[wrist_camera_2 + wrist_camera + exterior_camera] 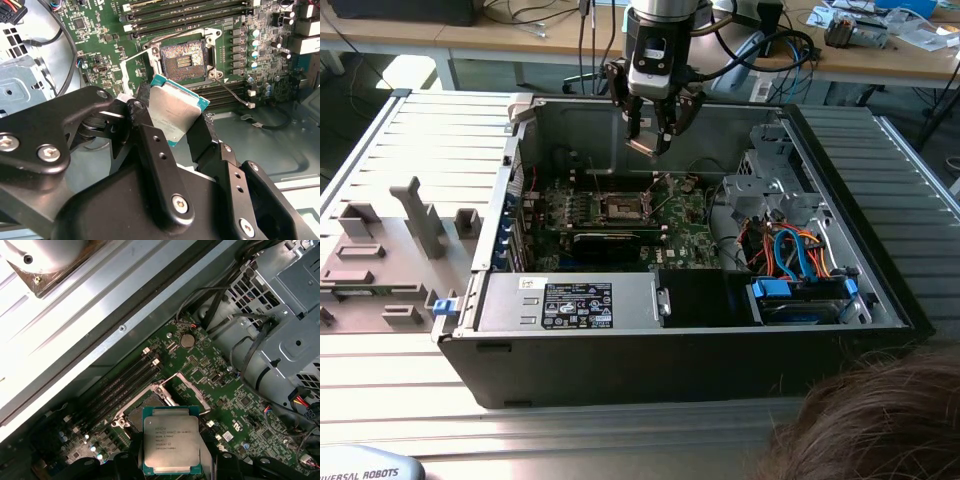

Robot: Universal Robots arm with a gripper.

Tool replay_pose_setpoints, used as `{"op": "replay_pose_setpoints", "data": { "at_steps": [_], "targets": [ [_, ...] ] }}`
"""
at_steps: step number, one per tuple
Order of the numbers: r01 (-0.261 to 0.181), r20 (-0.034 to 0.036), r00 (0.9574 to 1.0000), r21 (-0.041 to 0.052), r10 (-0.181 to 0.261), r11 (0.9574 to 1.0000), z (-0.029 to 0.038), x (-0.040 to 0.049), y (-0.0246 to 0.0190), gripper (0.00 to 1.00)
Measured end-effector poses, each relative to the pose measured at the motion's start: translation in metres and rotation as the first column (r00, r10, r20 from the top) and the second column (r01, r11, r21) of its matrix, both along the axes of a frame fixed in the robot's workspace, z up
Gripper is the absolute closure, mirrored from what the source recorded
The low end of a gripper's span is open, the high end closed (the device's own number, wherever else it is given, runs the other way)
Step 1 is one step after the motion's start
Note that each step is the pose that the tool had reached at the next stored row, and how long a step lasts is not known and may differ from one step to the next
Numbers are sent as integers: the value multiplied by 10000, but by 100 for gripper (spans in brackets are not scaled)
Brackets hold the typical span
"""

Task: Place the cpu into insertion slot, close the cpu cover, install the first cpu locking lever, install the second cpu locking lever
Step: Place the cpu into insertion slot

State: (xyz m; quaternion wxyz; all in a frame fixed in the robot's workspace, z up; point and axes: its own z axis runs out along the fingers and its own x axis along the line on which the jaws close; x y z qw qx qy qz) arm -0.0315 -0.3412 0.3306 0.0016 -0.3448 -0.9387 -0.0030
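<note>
My gripper (pixel 648 142) hangs over the open computer case, shut on the cpu (pixel 646 148). The cpu (pixel 175 110) is a flat square chip with a silver top and green edge, pinched by two opposite edges between the black fingers (pixel 150 145). In the first wrist view the cpu (pixel 171 445) sits above the near corner of the insertion slot (pixel 142 407) and is apart from it. The insertion slot (pixel 184 61) on the green motherboard (pixel 680 225) lies uncovered, its dark centre showing. The cpu cover (pixel 189 389) stands raised at the slot's side. The insertion slot (pixel 620 208) lies below and ahead of the gripper.
The case walls (pixel 650 365) surround the board. A power supply (pixel 570 300) lies along the near side, a drive cage (pixel 780 180) and coloured cables (pixel 800 250) at the exterior view's right. A grey fixture plate (pixel 380 250) lies at the left. A person's hair (pixel 880 420) shows near.
</note>
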Motion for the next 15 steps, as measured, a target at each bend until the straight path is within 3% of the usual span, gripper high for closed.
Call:
{"op": "replay_pose_setpoints", "data": {
  "at_steps": [15],
  "targets": [
    [273, 0, 9996, 0, -273, 9996, -1, 0, 0, 46]
  ]
}}
